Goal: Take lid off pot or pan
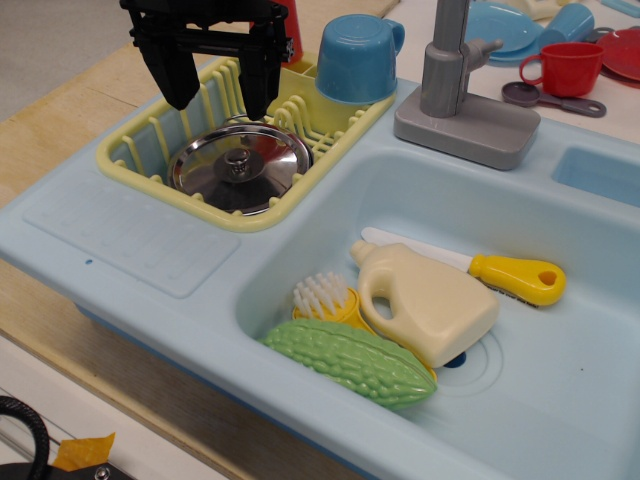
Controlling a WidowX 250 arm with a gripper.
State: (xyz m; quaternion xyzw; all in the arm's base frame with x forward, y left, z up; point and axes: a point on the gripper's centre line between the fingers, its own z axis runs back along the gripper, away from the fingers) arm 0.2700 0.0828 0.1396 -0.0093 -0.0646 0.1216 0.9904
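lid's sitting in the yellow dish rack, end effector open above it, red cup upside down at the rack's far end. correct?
One error: the upside-down cup at the rack's far end is blue, not red; the red cup stands on the counter beyond the faucet. The observation.image view shows this. The lid does sit in the yellow dish rack, end effector open above it.

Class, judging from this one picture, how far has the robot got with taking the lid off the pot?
Done: the open gripper hangs above the lid in the yellow rack. In hand: nothing; the fingers are clear of the knob. Left: lowering, gripping the knob, lifting the lid away.
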